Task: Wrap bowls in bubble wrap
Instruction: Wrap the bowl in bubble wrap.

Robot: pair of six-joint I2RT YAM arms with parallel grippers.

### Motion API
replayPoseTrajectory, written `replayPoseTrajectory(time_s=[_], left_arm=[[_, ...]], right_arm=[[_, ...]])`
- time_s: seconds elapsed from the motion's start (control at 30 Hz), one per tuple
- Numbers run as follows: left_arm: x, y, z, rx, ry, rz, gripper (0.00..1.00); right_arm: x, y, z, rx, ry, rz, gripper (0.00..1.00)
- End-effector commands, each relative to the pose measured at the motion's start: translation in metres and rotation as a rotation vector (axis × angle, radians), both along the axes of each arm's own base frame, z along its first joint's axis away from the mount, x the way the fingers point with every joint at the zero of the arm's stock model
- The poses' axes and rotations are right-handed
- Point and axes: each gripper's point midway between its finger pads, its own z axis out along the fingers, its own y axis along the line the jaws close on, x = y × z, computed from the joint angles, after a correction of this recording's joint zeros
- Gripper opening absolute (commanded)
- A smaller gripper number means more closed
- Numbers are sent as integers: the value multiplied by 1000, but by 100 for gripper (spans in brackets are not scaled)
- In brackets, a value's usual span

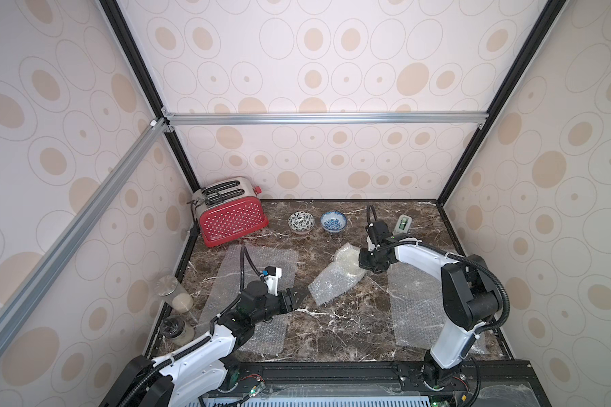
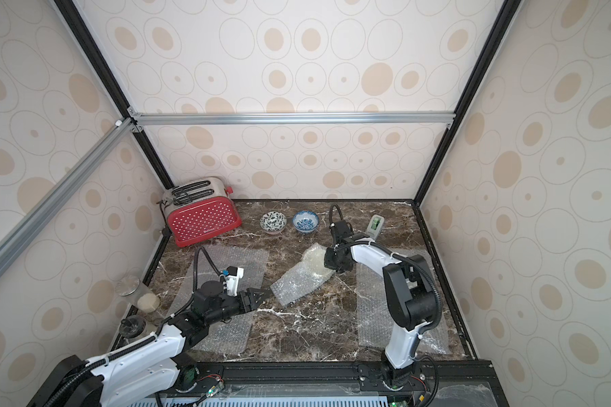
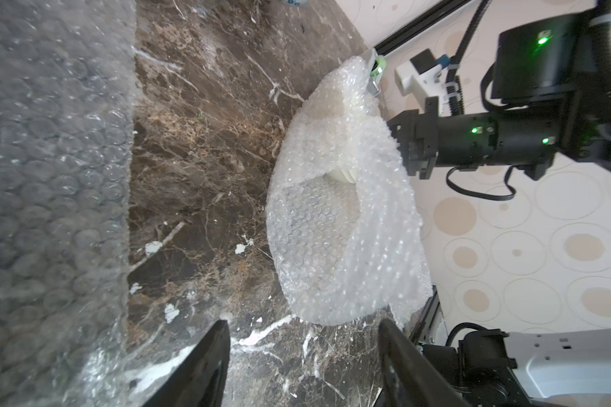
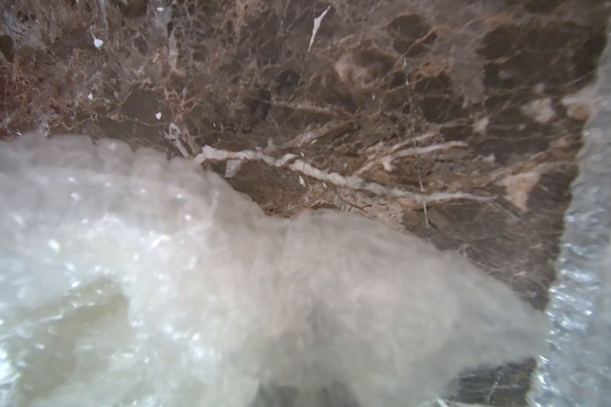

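Mid-table lies a sheet of bubble wrap [image 1: 332, 282] [image 2: 297, 282], folded up over the plain cream bowl [image 1: 348, 262], which shows faintly through it. My right gripper [image 1: 362, 262] [image 2: 328, 260] is shut on the wrap's raised far edge; in the right wrist view the wrap [image 4: 156, 282] hides its jaws. My left gripper [image 1: 302, 295] [image 3: 302, 326] stands open and empty just short of the wrap's near corner [image 3: 339, 229]. The black-leaf bowl [image 1: 301, 222] and the blue-patterned bowl [image 1: 333, 221] stand bare at the back.
Two more bubble wrap sheets lie flat, one under my left arm [image 1: 226, 267] and one on the right [image 1: 413, 310]. A red toaster [image 1: 231, 218] fills the back left corner. Two jars [image 1: 175, 292] stand along the left edge. A tape dispenser [image 1: 404, 223] sits back right.
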Motion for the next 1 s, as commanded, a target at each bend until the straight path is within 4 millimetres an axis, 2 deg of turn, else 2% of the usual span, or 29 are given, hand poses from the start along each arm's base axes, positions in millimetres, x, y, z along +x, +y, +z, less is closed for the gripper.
replayPoseTrajectory(time_s=[0.0,0.2,0.4,0.67,0.8,0.97], left_arm=[[-1,-5,29,-86,-72,-12,65],[-19,-14,45,-134,-105,-113,65],[-24,-29,38,2,-114,-223,68],[6,-60,19,62,-112,-274,62],[21,-75,15,64,-107,-299,54],[31,-82,15,54,-116,-288,53]], right_arm=[[7,2,16,45,-44,-17,8],[10,1,16,49,-40,-19,8],[9,3,16,63,-37,-18,8],[6,5,19,80,-38,-18,9],[5,3,18,73,-38,-17,8],[3,4,16,73,-31,-16,8]])
